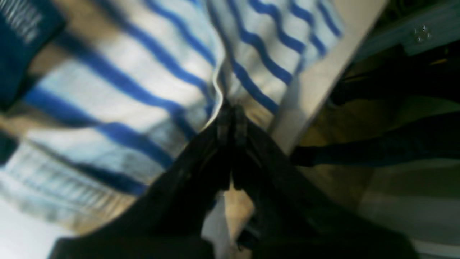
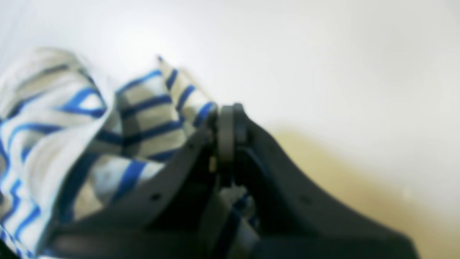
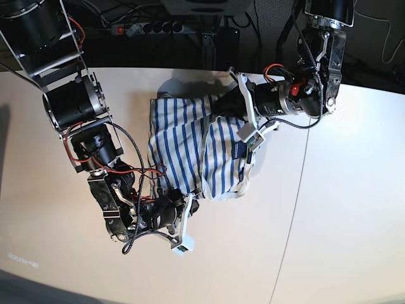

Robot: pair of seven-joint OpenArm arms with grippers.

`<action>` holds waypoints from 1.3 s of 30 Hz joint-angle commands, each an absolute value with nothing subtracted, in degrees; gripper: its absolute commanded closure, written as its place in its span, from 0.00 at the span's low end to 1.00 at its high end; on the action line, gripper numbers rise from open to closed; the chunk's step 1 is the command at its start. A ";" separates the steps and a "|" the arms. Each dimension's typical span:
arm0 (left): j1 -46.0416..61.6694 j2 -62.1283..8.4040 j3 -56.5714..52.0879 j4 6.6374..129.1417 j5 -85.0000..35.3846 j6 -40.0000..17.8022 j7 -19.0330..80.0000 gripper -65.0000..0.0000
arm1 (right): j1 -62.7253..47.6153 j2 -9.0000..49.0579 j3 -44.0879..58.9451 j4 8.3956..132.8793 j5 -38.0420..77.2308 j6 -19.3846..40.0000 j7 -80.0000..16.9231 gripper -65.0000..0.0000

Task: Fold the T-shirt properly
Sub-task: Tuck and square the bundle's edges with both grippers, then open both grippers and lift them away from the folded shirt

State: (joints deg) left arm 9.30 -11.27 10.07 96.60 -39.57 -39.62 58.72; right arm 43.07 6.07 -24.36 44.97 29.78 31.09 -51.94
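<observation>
Two end effectors are at work, and both of mine are pinched fully closed on cloth. Nearest the front edge of the desk (image 3: 329, 209), my right end effector (image 3: 190, 206) has its jaws tight together on a bunched bit of the T-shirt (image 3: 190, 149) at the garment's near edge; in the right wrist view the striped fabric crumples up against the jaw tips and trails off to one side. Farther back, toward the rear edge of the desk, my left end effector (image 3: 223, 107) is likewise clamped on a fold of the striped cloth, which fans out from its tips in the left wrist view. The T-shirt lies around the middle of the desk, already doubled into a rough, rumpled bundle between my two grips. My worry is that each pinch holds only a thin gather, so a pull in uneven directions could let an edge slip free, or drag the lower layers and skew the fold. My right arm reaches in from the left side of the base view, elbow bent, wrist low over the desk; my left arm comes down from the far right, forearm nearly level.
</observation>
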 commanded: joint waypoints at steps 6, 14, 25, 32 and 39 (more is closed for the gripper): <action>4.16 -15.49 9.74 91.94 -36.64 -40.00 53.74 1.00 | 44.45 8.60 -24.29 46.04 40.14 35.22 -58.54 1.00; -2.85 -16.23 9.74 86.15 -34.74 -40.00 53.71 1.00 | 36.97 16.88 -24.29 54.68 50.98 35.20 -62.81 1.00; -8.60 -16.23 9.74 85.41 -34.89 -40.00 53.32 1.00 | 23.81 26.79 -24.23 73.67 53.08 35.18 -63.00 1.00; -11.31 -16.25 9.74 85.43 -35.16 -40.00 53.36 1.00 | 22.09 26.65 -18.09 74.63 53.60 35.16 -62.89 1.00; -13.80 -18.33 9.67 85.45 -42.19 -40.00 57.10 1.00 | 22.44 26.89 -7.99 76.51 54.72 35.18 -63.29 1.00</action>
